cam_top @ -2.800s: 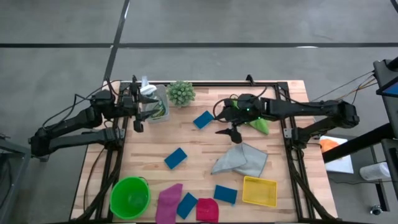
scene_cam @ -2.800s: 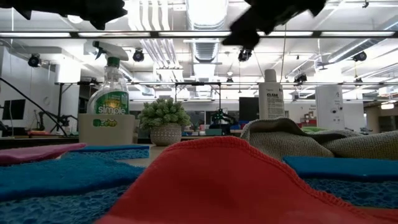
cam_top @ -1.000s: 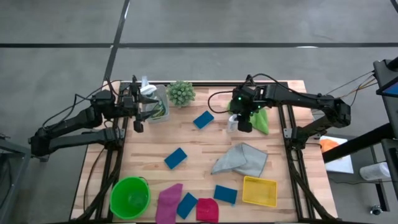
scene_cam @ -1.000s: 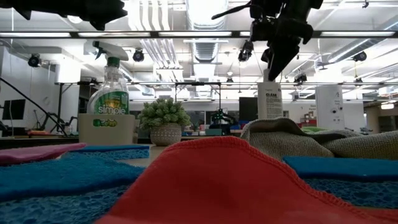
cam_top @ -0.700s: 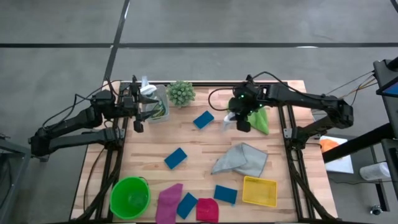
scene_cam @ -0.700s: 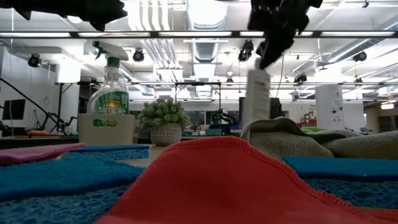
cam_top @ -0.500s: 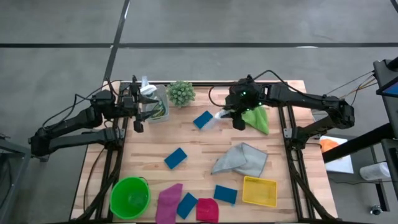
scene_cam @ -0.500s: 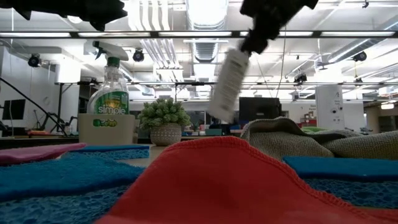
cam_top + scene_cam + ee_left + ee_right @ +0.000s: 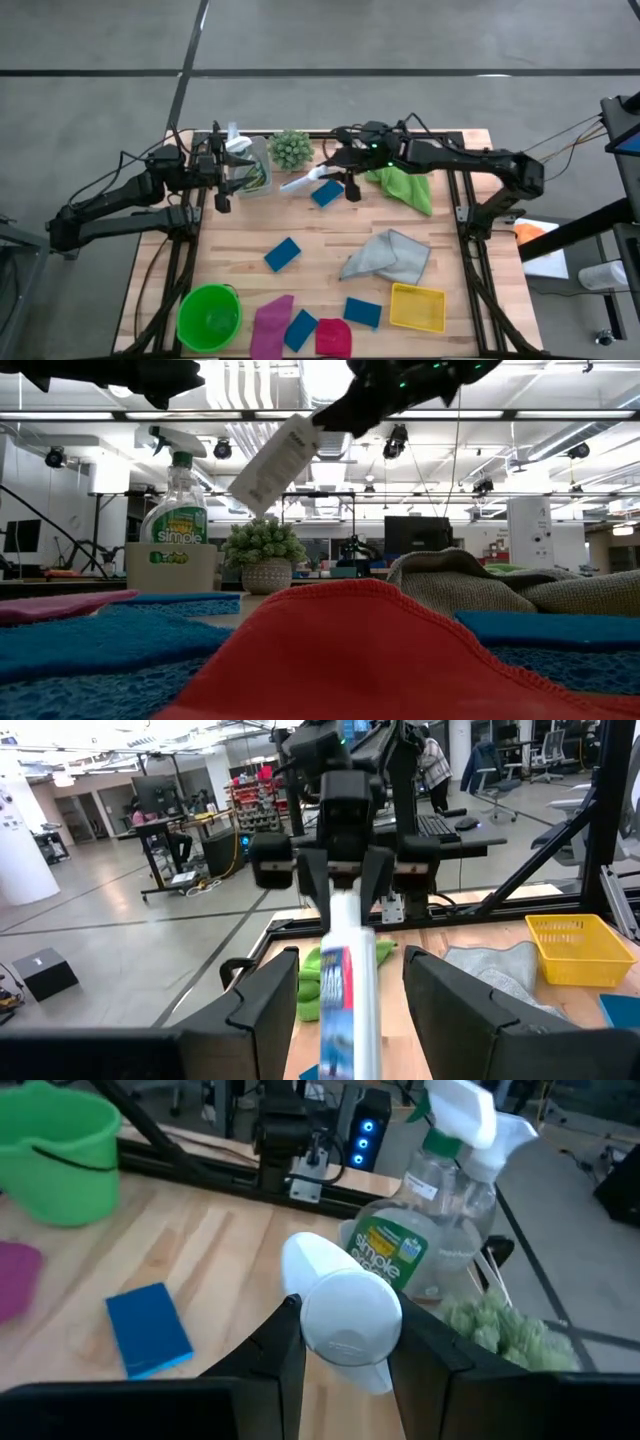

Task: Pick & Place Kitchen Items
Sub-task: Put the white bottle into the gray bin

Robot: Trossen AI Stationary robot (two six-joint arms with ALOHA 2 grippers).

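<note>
The small white bottle (image 9: pixel 303 181) is held in the air by its cap end, tilted, above the far part of the bench (image 9: pixel 300 225), between the spiky plant (image 9: pixel 291 149) and a blue sponge (image 9: pixel 327 192). In the high view only a pale streak is seen of it; in the low view its printed label (image 9: pixel 272 465) can be read as a slanted white strip, and in the right wrist view its white rounded end (image 9: pixel 345 1315) is seen between the two dark fingers. The jaws of the right gripper (image 9: pixel 335 176) are closed narrowly on the bottle. In the left wrist view the same bottle (image 9: pixel 345 990) is seen from the other side, pointing toward the camera.

The bench is of light wood in a black frame. A green bucket (image 9: pixel 209 317) stands at the near left corner and a yellow basket (image 9: pixel 417 307) near the near right corner. Ceiling lights and desks are shown behind it.

The left gripper (image 9: pixel 224 172) waits at the far left corner beside a spray bottle (image 9: pixel 246 163); its jaws are partly open and hold nothing.
</note>
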